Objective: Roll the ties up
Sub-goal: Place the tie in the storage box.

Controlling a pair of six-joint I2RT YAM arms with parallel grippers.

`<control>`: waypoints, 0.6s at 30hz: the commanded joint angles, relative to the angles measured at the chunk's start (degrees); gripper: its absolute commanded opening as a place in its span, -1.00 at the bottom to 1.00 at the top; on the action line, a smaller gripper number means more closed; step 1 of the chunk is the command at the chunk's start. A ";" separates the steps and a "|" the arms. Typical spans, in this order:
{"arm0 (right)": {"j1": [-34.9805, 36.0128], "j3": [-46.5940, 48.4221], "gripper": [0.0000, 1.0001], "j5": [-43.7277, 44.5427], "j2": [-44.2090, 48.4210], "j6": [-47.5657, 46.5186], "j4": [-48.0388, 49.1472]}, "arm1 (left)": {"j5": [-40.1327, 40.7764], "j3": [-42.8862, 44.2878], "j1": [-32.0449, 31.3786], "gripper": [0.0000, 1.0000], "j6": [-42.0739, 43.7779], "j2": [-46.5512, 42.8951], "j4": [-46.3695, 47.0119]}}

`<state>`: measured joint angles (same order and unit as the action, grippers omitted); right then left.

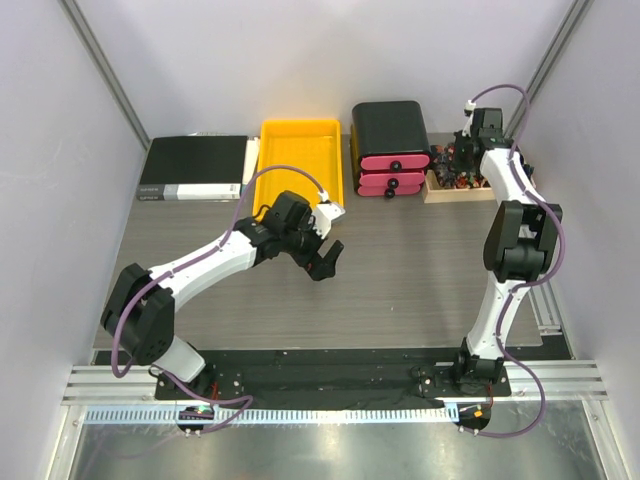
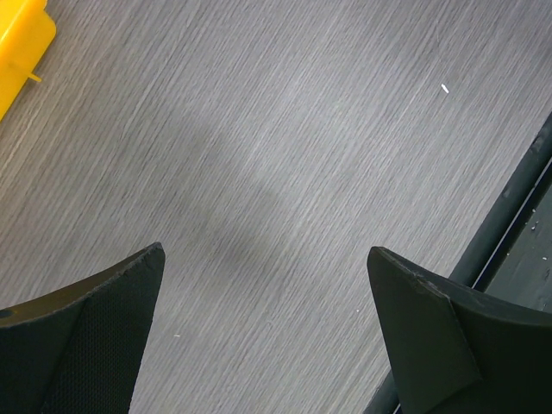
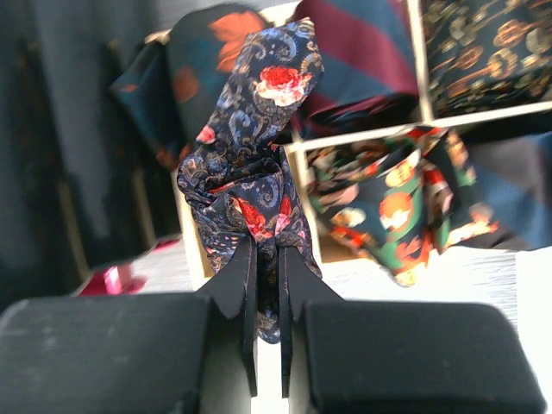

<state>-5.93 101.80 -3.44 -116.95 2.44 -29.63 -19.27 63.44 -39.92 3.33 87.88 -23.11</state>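
My right gripper [image 3: 267,259] is shut on a dark blue tie [image 3: 250,129] with red, orange and pink flowers, bunched and held just above the wooden tray [image 3: 354,135] of ties. Other ties lie in the tray's compartments: a green and orange one [image 3: 388,207] and a maroon striped one [image 3: 362,52]. In the top view the right gripper [image 1: 462,150] is over the wooden tray [image 1: 442,192] at the back right. My left gripper [image 1: 323,258] hangs open and empty over the bare table middle; its fingers [image 2: 95,336] frame only grey tabletop.
A yellow bin [image 1: 298,160] stands at the back centre, its corner in the left wrist view [image 2: 21,52]. A black box with pink drawers [image 1: 391,148] stands beside the wooden tray. A black binder [image 1: 195,167] lies at the back left. The table's dark front rail [image 2: 509,224] is near.
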 commanded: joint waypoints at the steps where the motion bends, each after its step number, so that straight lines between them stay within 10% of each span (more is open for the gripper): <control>1: 1.19 3.41 -0.98 6.52 -1.70 -2.17 4.75 | -0.33 -0.42 0.37 0.99 -1.22 -1.83 2.02; 18: 3.91 4.81 -0.98 6.78 -5.13 -1.20 -2.10 | -1.30 -1.83 0.37 0.99 -1.75 -2.09 2.98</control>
<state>-3.40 104.01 1.87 -120.81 0.56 -28.84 -19.35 61.98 -39.92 2.50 87.88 -22.55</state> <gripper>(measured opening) 0.105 0.996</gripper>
